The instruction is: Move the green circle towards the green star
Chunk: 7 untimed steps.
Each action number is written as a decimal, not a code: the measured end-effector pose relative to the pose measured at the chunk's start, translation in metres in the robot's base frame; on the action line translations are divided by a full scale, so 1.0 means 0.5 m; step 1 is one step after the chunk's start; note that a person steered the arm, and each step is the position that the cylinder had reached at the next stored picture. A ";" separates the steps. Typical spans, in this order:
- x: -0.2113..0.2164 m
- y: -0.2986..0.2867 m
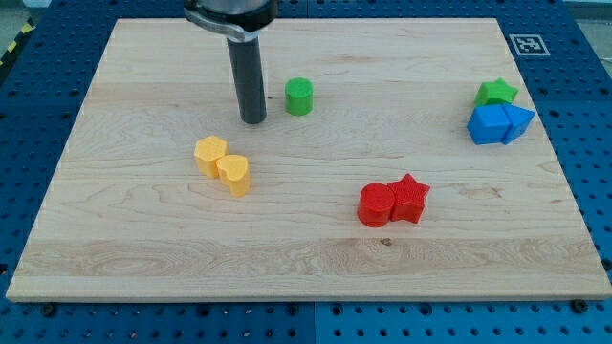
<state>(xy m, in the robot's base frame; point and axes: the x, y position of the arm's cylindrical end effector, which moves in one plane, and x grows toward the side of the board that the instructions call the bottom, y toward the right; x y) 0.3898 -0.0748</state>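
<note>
You see only the lower part of the arm: its dark collar is cut off by the view's top edge, and the blue perforated bench around the wooden board runs out of frame on every side, with a small printed marker just off the board's top right corner. There is no pincer on this rig, so nothing opens, shuts or holds; the arm ends in a straight dark rod, and my tip rests on the board in its upper middle, just to the left of the green circle, with a narrow strip of bare wood between them. That green circle stands alone in the upper middle of the board, well apart from the green star, which sits near the right edge touching the blue blocks below it. Count eight blocks: two green, two blue (a blue cube and a blue block of unclear shape pressed together), two yellow (yellow hexagon, yellow heart) left of centre, and two red (red circle, red star) touching toward the bottom edge.
</note>
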 end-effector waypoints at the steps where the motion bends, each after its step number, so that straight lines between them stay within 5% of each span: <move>1: -0.002 0.027; 3: -0.030 0.145; 7: -0.102 0.189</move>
<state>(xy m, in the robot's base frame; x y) 0.3386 0.0196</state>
